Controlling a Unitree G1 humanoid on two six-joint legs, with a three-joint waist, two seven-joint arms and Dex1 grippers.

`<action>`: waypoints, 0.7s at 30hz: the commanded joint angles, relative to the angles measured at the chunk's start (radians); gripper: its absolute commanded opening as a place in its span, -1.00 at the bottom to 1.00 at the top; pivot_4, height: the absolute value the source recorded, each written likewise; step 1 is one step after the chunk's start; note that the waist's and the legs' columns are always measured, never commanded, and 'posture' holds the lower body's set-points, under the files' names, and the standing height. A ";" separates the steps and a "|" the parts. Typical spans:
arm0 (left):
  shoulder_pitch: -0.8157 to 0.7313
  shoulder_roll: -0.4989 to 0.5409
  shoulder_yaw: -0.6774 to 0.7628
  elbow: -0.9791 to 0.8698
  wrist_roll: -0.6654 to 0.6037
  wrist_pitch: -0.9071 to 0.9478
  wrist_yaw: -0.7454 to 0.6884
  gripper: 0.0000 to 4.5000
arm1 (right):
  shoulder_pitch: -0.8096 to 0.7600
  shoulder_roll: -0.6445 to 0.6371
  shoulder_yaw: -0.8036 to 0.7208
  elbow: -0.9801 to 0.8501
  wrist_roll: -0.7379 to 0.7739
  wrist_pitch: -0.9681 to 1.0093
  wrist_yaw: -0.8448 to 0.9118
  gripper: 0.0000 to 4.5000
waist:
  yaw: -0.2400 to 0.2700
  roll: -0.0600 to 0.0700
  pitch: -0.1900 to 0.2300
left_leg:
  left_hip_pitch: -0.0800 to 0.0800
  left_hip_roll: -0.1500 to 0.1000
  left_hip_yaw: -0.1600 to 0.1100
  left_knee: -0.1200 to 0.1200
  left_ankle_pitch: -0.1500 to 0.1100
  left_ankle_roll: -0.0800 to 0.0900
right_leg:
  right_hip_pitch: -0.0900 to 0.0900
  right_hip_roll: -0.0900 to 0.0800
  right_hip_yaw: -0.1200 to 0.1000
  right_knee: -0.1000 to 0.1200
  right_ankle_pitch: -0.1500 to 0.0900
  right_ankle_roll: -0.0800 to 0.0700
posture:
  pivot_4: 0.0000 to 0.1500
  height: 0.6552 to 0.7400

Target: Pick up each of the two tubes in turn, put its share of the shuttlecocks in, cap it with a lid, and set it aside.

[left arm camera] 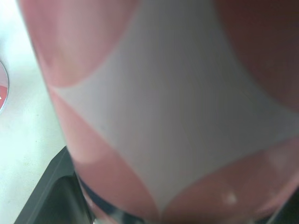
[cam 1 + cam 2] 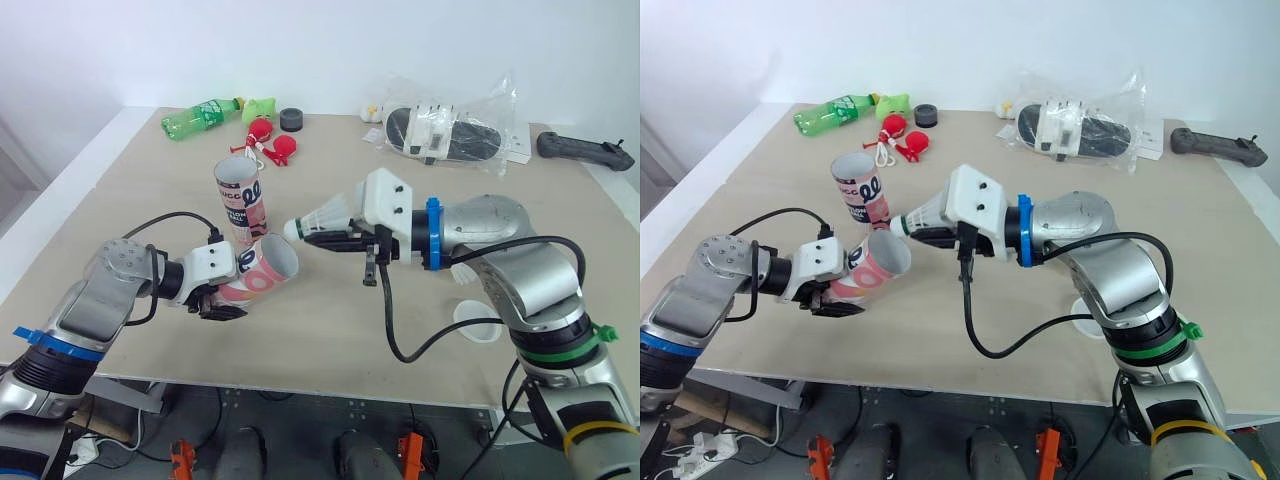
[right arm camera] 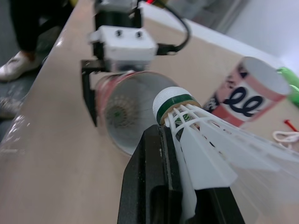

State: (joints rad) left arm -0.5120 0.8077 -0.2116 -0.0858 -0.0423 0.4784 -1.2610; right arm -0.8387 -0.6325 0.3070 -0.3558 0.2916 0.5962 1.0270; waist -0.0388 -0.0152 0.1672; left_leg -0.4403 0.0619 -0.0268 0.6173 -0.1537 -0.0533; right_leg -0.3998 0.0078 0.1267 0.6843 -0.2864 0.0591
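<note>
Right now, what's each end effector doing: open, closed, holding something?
Left end effector: closed on the pink tube, open mouth facing the other arm.
Right end effector: closed on a shuttlecock, cork just short of that mouth.

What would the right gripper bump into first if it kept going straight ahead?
Probably the open mouth of the tilted tube held by the left gripper; the right gripper's shuttlecock would enter first.

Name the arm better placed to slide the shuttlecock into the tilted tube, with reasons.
Right. The right end effector grips the shuttlecock, cork aimed at the open mouth of the tilted tube, which the left end effector is holding.
</note>
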 commanded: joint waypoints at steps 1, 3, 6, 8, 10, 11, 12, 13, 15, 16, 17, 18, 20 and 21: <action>0.034 -0.019 -0.051 0.014 -0.006 -0.001 -0.003 0.47 | -0.048 0.023 0.025 0.007 -0.031 -0.032 0.006 -0.97 | 0.001 0.000 0.000 | 0.000 0.000 0.000 0.000 0.000 0.000 | 0.000 0.000 0.000 0.000 0.000 0.000 | 1.00 1.00; 0.035 -0.019 -0.051 0.013 -0.006 0.000 -0.003 0.47 | -0.055 0.029 0.059 0.025 -0.058 -0.047 0.017 -0.97 | 0.002 0.000 0.000 | 0.000 0.000 0.000 0.000 0.000 0.000 | 0.000 0.000 0.000 0.000 0.000 0.000 | 1.00 1.00; 0.036 -0.018 -0.050 0.011 -0.006 0.000 -0.001 0.47 | -0.054 0.041 0.113 0.030 -0.085 -0.056 0.029 -0.97 | 0.003 0.000 0.000 | 0.000 0.000 0.000 0.000 0.000 0.000 | 0.000 0.000 0.000 0.000 0.000 0.000 | 1.00 1.00; 0.040 -0.016 -0.050 0.004 -0.007 0.004 0.000 0.47 | -0.053 0.054 0.146 0.031 -0.108 -0.067 0.029 -0.97 | 0.003 0.000 0.000 | 0.000 0.000 0.000 0.000 0.000 0.000 | 0.000 0.000 0.000 0.000 0.000 0.000 | 1.00 1.00; 0.046 -0.016 -0.050 -0.005 -0.009 0.008 0.001 0.47 | -0.060 0.071 0.164 0.035 -0.119 -0.068 0.026 -0.97 | 0.003 0.000 0.000 | 0.000 0.000 0.000 0.000 0.000 0.000 | 0.000 0.000 0.000 0.000 0.000 0.000 | 1.00 1.00; 0.048 -0.016 -0.050 -0.007 -0.010 0.009 0.002 0.47 | -0.063 0.075 0.167 0.036 -0.120 -0.068 0.027 -0.97 | 0.003 0.000 0.000 | 0.000 0.000 0.000 0.000 0.000 0.000 | 0.000 0.000 0.000 0.000 0.000 0.000 | 1.00 1.00; 0.048 -0.017 -0.051 -0.007 -0.010 0.009 0.001 0.47 | -0.067 0.079 0.164 0.037 -0.118 -0.066 0.026 -0.83 | 0.003 0.000 0.000 | 0.000 0.000 0.000 0.000 0.000 0.000 | 0.000 0.000 0.000 0.000 0.000 0.000 | 1.00 1.00; 0.049 -0.017 -0.051 -0.008 -0.010 0.009 0.002 0.47 | -0.068 0.081 0.159 0.035 -0.115 -0.064 0.026 -0.67 | 0.003 0.000 0.000 | 0.000 0.000 0.000 0.000 0.000 0.000 | 0.000 0.000 0.000 0.000 0.000 0.000 | 1.00 1.00; 0.049 -0.020 -0.053 -0.007 -0.010 0.008 0.003 0.47 | -0.070 0.082 0.145 0.034 -0.112 -0.062 0.029 -0.43 | 0.003 0.000 0.000 | 0.000 0.000 0.000 0.000 0.000 0.000 | 0.000 0.000 0.000 0.000 0.000 0.000 | 1.00 1.00; 0.048 -0.021 -0.054 -0.007 -0.010 0.008 0.003 0.47 | -0.069 0.082 0.134 0.032 -0.109 -0.058 0.030 -0.33 | 0.003 0.000 0.000 | 0.000 0.000 0.000 0.000 0.000 0.000 | 0.000 0.000 0.000 0.000 0.000 0.000 | 1.00 1.00; 0.048 -0.022 -0.055 -0.006 -0.010 0.007 0.004 0.47 | -0.068 0.083 0.120 0.029 -0.100 -0.049 0.030 -0.20 | 0.003 0.000 0.000 | 0.000 0.000 0.000 0.000 0.000 0.000 | 0.000 0.000 0.000 0.000 0.000 0.000 | 1.00 1.00; 0.047 -0.023 -0.056 -0.004 -0.009 0.005 0.004 0.47 | -0.065 0.078 0.102 0.023 -0.087 -0.038 0.031 -0.09 | 0.004 0.000 0.000 | 0.000 0.000 0.000 0.000 0.000 0.000 | 0.000 0.000 0.000 0.000 0.000 0.000 | 1.00 1.00; 0.043 -0.029 -0.061 0.000 -0.007 0.003 0.003 0.47 | -0.061 0.060 0.057 0.013 -0.061 -0.013 0.033 0.23 | 0.004 0.000 0.000 | 0.000 0.000 0.000 0.000 0.000 0.000 | 0.000 0.000 0.000 0.000 0.000 0.001 | 1.00 1.00; 0.041 -0.032 -0.064 0.002 -0.006 0.002 0.002 0.47 | -0.057 0.048 0.024 0.004 -0.042 0.006 0.034 0.39 | 0.004 0.000 0.000 | 0.000 0.000 0.000 0.000 0.000 0.000 | 0.000 0.000 0.000 0.000 0.000 0.001 | 1.00 1.00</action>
State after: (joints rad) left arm -0.4952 0.8042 -0.2061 -0.1051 -0.0417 0.4763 -1.2471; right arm -0.8857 -0.5583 0.4327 -0.3047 0.1785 0.5570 1.0462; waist -0.0345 -0.0148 0.1668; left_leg -0.4403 0.0618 -0.0268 0.6171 -0.1539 -0.0534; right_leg -0.3998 0.0075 0.1263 0.6843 -0.2867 0.0598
